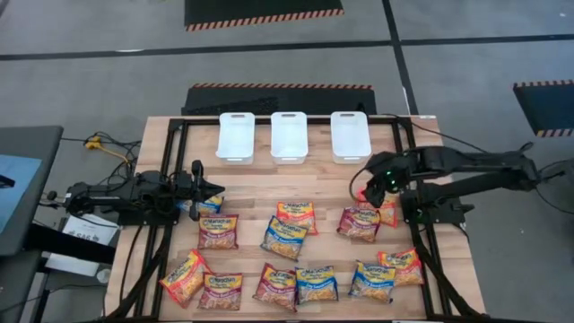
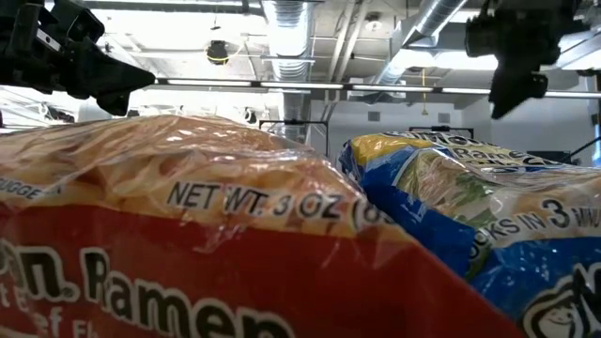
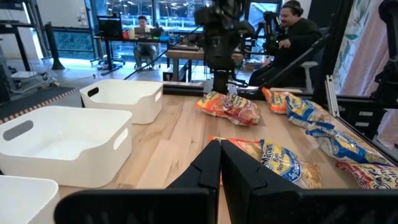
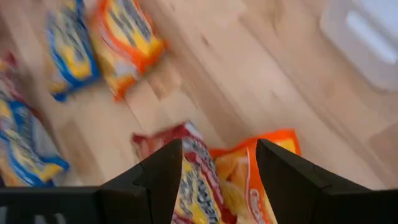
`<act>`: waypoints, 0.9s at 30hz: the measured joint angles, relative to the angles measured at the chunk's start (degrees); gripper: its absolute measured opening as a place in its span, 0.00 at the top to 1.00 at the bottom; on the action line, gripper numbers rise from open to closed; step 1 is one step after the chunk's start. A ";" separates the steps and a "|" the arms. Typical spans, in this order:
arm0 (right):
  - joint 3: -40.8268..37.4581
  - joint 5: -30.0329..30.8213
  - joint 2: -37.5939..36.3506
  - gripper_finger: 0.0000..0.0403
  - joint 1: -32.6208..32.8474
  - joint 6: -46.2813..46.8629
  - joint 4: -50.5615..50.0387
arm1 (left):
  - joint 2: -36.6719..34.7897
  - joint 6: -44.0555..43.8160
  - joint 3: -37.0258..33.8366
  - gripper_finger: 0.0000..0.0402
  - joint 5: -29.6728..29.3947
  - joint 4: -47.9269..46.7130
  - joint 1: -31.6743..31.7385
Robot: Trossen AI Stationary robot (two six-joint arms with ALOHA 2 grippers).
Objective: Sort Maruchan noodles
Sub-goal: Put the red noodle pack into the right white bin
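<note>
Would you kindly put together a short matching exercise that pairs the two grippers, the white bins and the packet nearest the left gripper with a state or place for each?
Things:
1. left gripper
2. right gripper
3. three white bins
4. blue-and-yellow packet by the left gripper

States or places:
A. in a row along the far edge of the table
B. jaws open, above a dark red packet and an orange packet
C. jaws shut, no packet between them
D. partly hidden under a gripper at the table's left side

Pairs: 1-C, 2-B, 3-A, 4-D
</note>
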 joint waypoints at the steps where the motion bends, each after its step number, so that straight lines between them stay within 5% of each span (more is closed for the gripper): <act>1: -0.59 -0.99 0.83 0.43 0.63 -0.02 0.32 | 0.00 0.00 0.00 1.00 0.00 0.00 0.00; 10: -6.54 -3.21 5.27 0.43 6.23 0.20 5.93 | 0.00 0.04 0.00 1.00 0.02 0.00 0.00; 27: -15.36 -3.14 5.44 0.43 6.22 0.00 14.08 | 0.00 -1.48 0.02 1.00 0.00 -1.22 0.00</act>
